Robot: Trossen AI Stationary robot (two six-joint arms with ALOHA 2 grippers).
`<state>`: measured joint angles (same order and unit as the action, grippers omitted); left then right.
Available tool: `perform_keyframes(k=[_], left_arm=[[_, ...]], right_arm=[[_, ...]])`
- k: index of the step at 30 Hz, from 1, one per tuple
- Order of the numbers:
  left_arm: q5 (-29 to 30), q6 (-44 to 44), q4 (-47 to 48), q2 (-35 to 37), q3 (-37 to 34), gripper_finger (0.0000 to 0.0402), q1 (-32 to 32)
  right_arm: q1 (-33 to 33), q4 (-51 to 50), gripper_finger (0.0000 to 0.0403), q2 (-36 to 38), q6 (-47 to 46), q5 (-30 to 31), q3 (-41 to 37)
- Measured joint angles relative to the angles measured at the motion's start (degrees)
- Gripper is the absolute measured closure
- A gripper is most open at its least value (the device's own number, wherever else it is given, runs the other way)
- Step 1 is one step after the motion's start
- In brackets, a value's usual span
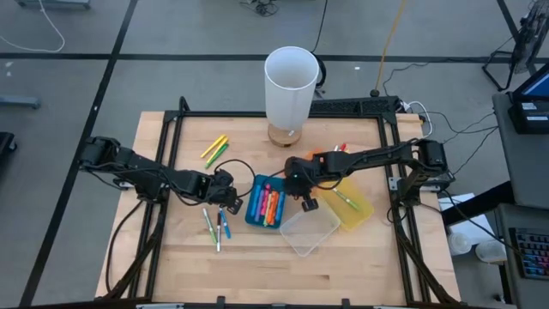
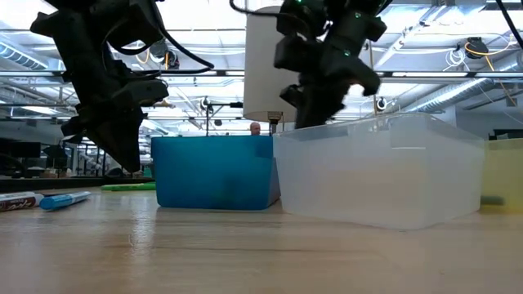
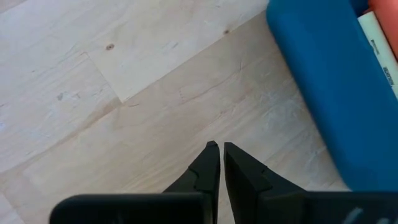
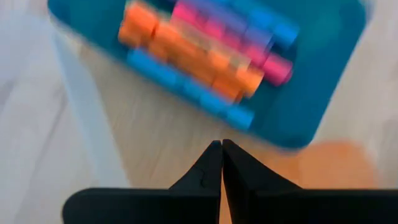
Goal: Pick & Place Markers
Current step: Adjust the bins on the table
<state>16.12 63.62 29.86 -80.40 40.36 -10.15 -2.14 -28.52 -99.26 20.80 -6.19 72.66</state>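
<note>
From above, the left gripper hangs just beside the blue bin, and the loose markers lie on its near side, long axes running toward the table's front edge; it is nearer them than the right gripper. Level with the table, those markers lie flat. Both wrist views show each arm's fingers together, empty.

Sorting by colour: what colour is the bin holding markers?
Blue bin; the high view shows it best.
</note>
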Motion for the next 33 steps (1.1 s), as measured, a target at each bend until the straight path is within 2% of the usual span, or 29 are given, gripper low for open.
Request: perform_keyframes(k=[6,10,12,18,25,33], left_arm=[[-0.03,0.10,-0.01,0.00,0.00,0.0376,0.00],[-0.05,0.19,-0.01,0.00,0.00,0.0376,0.00],[-0.07,0.24,-0.01,0.00,0.00,0.0376,0.00],[-0.09,0.34,-0.01,0.00,0.00,0.0376,-0.02],[-0.11,0.32,0.01,-0.01,0.00,0.0376,0.00],[-0.12,0.32,0.00,-0.02,0.00,0.0376,-0.02]], right_arm=[[-0.83,7.06,0.0403,0.00,1.44,0.80,0.02],[-2.10,4.95,0.0403,0.44,4.02,11.32,0.02],[-3.35,2.81,0.0403,1.06,4.86,13.54,0.02],[-6.77,-0.06,0.0403,-2.34,6.71,5.97,0.04],[-6.75,5.47,0.0403,-6.78,10.11,6.02,-0.08],[-6.62,15.40,0.0403,-7.34,7.49,6.39,0.02]])
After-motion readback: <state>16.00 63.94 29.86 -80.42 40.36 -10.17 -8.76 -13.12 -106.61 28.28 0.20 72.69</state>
